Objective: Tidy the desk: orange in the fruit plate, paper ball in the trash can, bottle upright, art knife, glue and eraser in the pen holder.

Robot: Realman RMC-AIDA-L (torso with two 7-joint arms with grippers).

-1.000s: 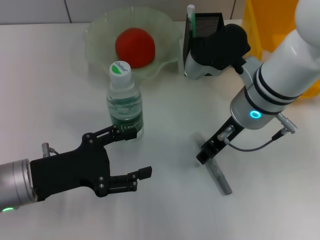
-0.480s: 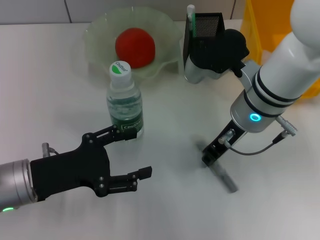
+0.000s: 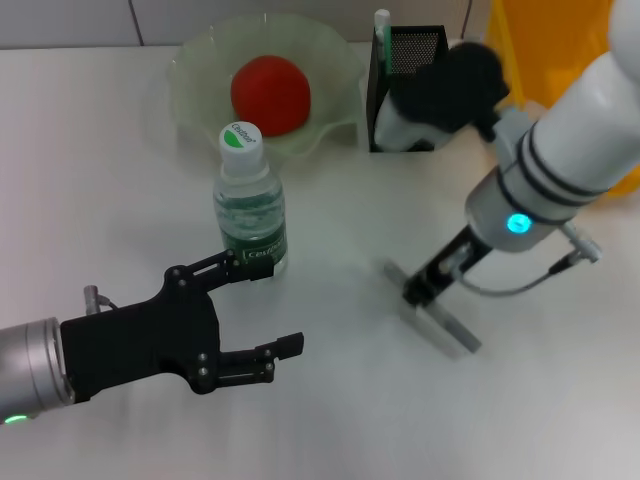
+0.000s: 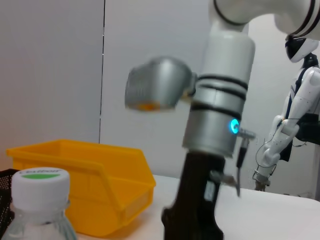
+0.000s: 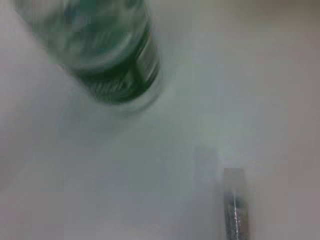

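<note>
Art knife (image 3: 440, 318), slim grey metal bar

robotics lab | second white humanoid robot (image 4: 295, 115) by plain wall | white bench (image 3: 330, 420)

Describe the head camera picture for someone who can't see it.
The right claw grips a grey art knife over the white desk. The left claw hangs open beside an upright bottle; an orange sits in the green fruit plate.

A plain white worktop (image 3: 120, 150) fills the head view, evenly lit, meeting a pale tiled wall (image 3: 70, 20) at its far edge. In the left wrist view, a grey panelled wall (image 4: 50, 70) stands behind.
</note>
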